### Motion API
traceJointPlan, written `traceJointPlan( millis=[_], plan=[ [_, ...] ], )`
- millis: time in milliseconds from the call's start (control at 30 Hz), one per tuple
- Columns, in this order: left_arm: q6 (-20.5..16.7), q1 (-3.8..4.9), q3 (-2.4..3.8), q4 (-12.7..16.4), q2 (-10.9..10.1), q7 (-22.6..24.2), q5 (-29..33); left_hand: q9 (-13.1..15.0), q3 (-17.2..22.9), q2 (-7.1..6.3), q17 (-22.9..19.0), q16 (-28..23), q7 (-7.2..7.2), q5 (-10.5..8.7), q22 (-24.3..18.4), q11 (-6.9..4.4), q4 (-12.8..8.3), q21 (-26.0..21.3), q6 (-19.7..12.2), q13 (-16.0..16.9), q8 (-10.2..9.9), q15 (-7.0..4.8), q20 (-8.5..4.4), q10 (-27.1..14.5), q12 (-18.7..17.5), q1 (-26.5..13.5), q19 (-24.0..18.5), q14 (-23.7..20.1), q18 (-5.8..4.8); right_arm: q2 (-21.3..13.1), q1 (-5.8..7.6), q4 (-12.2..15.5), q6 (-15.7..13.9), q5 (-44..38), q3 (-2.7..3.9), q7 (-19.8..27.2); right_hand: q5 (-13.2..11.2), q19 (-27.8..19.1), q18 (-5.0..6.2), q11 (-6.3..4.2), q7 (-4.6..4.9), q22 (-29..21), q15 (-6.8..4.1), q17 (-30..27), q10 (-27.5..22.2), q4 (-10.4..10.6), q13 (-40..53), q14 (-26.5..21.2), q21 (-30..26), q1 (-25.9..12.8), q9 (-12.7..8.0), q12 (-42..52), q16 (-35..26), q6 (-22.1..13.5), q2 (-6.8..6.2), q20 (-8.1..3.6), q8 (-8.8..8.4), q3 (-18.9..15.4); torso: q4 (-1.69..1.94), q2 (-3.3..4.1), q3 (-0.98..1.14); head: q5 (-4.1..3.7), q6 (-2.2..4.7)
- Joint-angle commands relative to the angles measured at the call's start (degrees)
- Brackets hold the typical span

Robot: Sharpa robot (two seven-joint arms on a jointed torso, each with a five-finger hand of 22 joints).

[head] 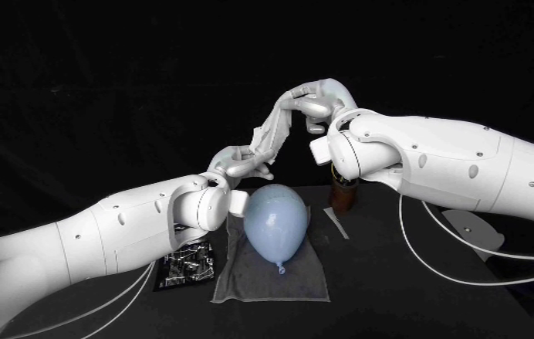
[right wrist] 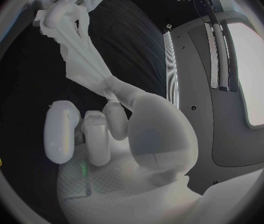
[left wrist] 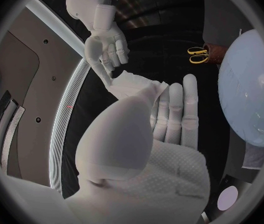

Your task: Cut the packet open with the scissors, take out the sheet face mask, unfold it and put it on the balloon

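The white sheet mask hangs stretched in the air between both hands, still twisted into a narrow band. My left hand holds its lower end just above the pale blue balloon. Higher and farther back, my right hand pinches the upper end. In the left wrist view the mask runs from my left hand to the right hand, with the balloon beside them. The right wrist view shows the mask leading from my right hand to the left hand.
The balloon lies on a grey cloth. A black opened packet lies on the table under my left arm. The yellow-handled scissors stand in a brown holder beneath the right arm. A thin pale strip lies beside the cloth.
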Motion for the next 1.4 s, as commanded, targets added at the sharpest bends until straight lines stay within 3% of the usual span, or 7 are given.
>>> traceJointPlan(
  millis=[33,200,500,733,867,1200,1400],
  plan=[
    [2.2,0.04,0.05,0.0,-0.1,-0.4,-0.7,0.0,0.8,0.41,0.1,0.3,0.05,-0.13,0.1,0.22,-0.2,0.4,-0.3,0.1,-0.2,-0.01,-0.09,0.3,0.4,-0.8,-0.4,0.4,0.62,-0.3,0.10,0.1,0.5,-1.1,0.17,1.2,0.1,2.1,-0.05,-0.46,-0.05,11.2,-0.27,15.0,1.0,0.1,2.8,6.1,0.3,-0.3,0.1,0.1,0.2,0.4,0.41,-0.17,0.39,0.5,-0.01,0.00,0.02,-0.03,0.00],
    [2.4,0.00,0.04,-0.1,-0.2,-0.4,-0.6,0.0,2.3,1.34,0.3,0.7,0.02,-0.14,0.0,0.28,-0.1,0.3,-0.8,0.1,-0.5,0.05,0.02,0.2,0.5,-1.9,-0.3,0.4,0.64,-0.9,0.12,0.6,0.7,-1.3,0.24,1.2,0.1,2.1,-0.05,-0.46,-0.05,11.2,-0.27,15.0,1.0,0.1,2.8,6.1,0.3,-0.3,0.1,0.1,0.2,0.4,0.41,-0.17,0.39,0.5,0.00,0.02,0.01,-0.07,0.00],
    [3.4,-0.03,0.03,-0.1,-0.7,-0.1,0.1,-0.4,3.0,0.39,0.5,1.4,0.35,-0.14,-0.6,0.79,1.2,-0.6,-2.1,0.2,-1.5,0.50,0.47,-0.5,0.5,-5.5,-0.4,0.2,0.59,-2.2,0.15,0.9,1.0,-1.7,0.28,1.0,0.1,2.2,-0.07,-0.46,-0.05,11.2,-0.28,15.0,1.0,0.0,2.8,6.1,0.4,-0.4,0.1,0.1,0.2,0.4,0.38,-0.18,0.40,0.6,0.00,-0.02,0.01,-0.05,-0.17],
    [4.5,-0.04,0.03,-0.1,-0.8,0.0,0.4,-0.9,0.0,-3.14,0.9,2.4,0.47,-0.16,-1.9,1.08,4.7,-2.2,-2.6,0.5,-2.8,0.84,1.01,-0.8,0.8,-10.8,0.2,0.1,0.69,-2.7,0.17,1.1,1.4,-1.8,0.29,0.9,0.1,2.2,-0.09,-0.46,-0.05,11.2,-0.28,15.0,1.0,0.0,2.9,6.1,0.4,-0.4,0.1,0.2,0.2,0.4,0.34,-0.18,0.41,0.6,-0.01,0.00,0.01,-0.05,-0.20],
    [4.8,-0.05,0.03,-0.1,-0.7,0.1,0.5,-1.3,-1.0,-4.08,1.0,2.7,0.63,-0.16,-2.6,1.11,5.6,-3.0,-2.8,0.6,-3.6,0.84,1.09,-0.9,1.1,-11.5,0.6,-0.1,0.74,-2.9,0.17,1.3,1.5,-1.8,0.29,0.8,0.1,2.2,-0.09,-0.46,-0.05,11.2,-0.28,15.0,1.0,0.0,2.9,6.1,0.4,-0.4,0.1,0.2,0.2,0.4,0.34,-0.18,0.41,0.6,-0.02,0.01,0.01,-0.07,-0.22],
    [4.3,-0.06,0.02,-0.2,-0.6,-0.3,0.7,-1.7,-0.4,-2.57,1.1,3.1,0.66,-0.14,-3.5,1.09,6.1,-4.1,-2.8,0.8,-4.5,0.81,1.08,-1.3,1.2,-10.2,1.5,-0.2,0.78,-3.1,0.17,1.8,1.5,-1.8,0.29,0.8,0.1,2.2,-0.09,-0.46,-0.05,11.2,-0.28,15.0,1.0,0.0,2.9,6.1,0.4,-0.4,0.1,0.2,0.2,0.4,0.34,-0.18,0.41,0.6,0.01,0.01,0.01,-0.02,-0.41],
    [4.5,-0.06,0.01,-0.4,-0.5,-1.5,0.7,-1.9,-0.3,-2.69,1.1,3.2,0.93,-0.15,-3.9,1.25,5.9,-4.5,-2.8,0.7,-5.0,0.85,1.03,-1.6,1.1,-9.5,2.0,-0.2,0.76,-3.3,0.17,2.1,1.4,-1.8,0.29,0.9,0.1,2.2,-0.09,-0.46,-0.05,11.2,-0.28,15.0,1.0,0.0,2.9,6.1,0.4,-0.4,0.1,0.2,0.2,0.4,0.34,-0.18,0.41,0.6,-0.01,0.00,0.00,0.09,-0.49]
  ],
)
